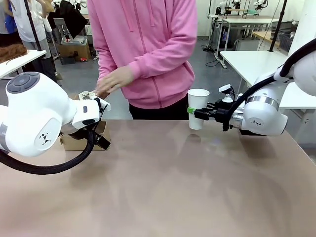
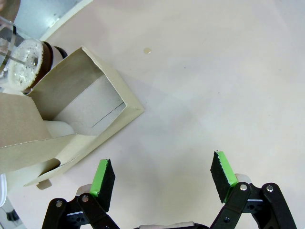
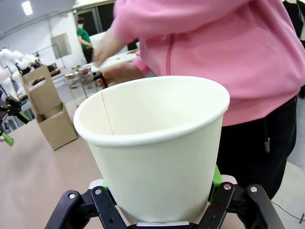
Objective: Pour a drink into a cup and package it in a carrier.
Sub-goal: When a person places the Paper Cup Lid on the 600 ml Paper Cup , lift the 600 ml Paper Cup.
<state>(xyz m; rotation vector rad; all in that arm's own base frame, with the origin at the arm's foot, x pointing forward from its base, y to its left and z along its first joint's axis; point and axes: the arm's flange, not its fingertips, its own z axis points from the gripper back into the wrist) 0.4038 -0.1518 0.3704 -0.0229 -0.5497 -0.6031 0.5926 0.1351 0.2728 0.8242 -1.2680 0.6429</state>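
Note:
My right gripper (image 1: pixel 193 112) is shut on the white paper cup (image 1: pixel 198 107), holding it upright above the table's far right. In the right wrist view the cup (image 3: pixel 152 143) is empty. The brown cardboard carrier (image 1: pixel 79 140) stands at the far left, partly behind my left arm. My left gripper (image 2: pixel 162 167) hangs open over bare table beside the carrier (image 2: pixel 81 107), nothing between its green pads. The glass jug (image 2: pixel 25 64), foamy on top with the dark drink at its edge, stands just past the carrier. The person's hands (image 1: pixel 111 81) are at the jug's top.
A person in a pink hoodie (image 1: pixel 148 44) stands at the far edge, between the carrier and the cup. The brown table (image 1: pixel 173 182) spreads wide across the middle and front. Other white tables (image 1: pixel 252 61) stand behind.

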